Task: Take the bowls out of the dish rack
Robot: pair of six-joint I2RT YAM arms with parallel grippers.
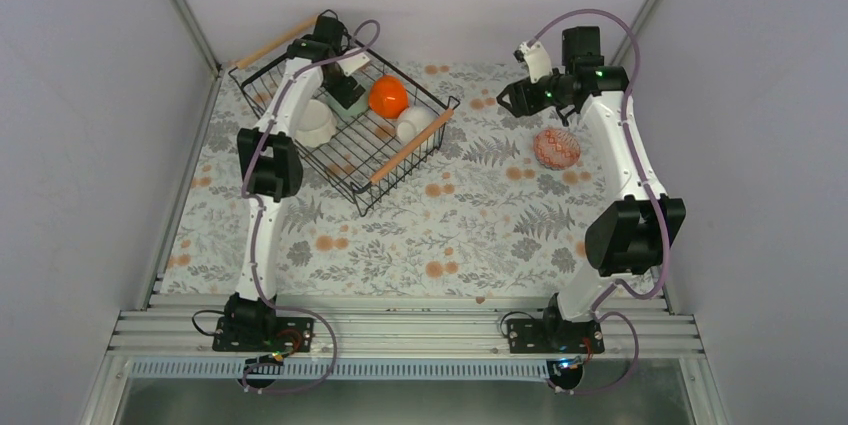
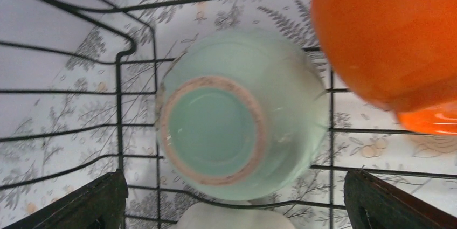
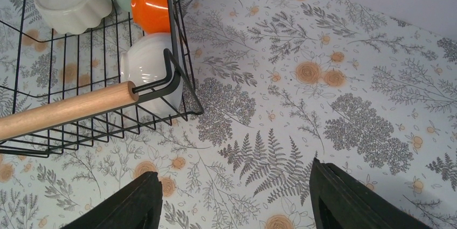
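The black wire dish rack sits at the back left with wooden rod handles. Inside it are an orange bowl, a plain white bowl and a scallop-edged white bowl. My left gripper reaches down into the rack. It stands open just above an upside-down pale green bowl, one finger to each side, not touching it. A reddish patterned bowl rests on the tablecloth at the right. My right gripper hangs open over bare cloth, holding nothing.
In the right wrist view the rack's near handle and corner wire lie left of my right gripper, with the white bowl behind them. The orange bowl crowds the green one's right side. Grey walls enclose the table.
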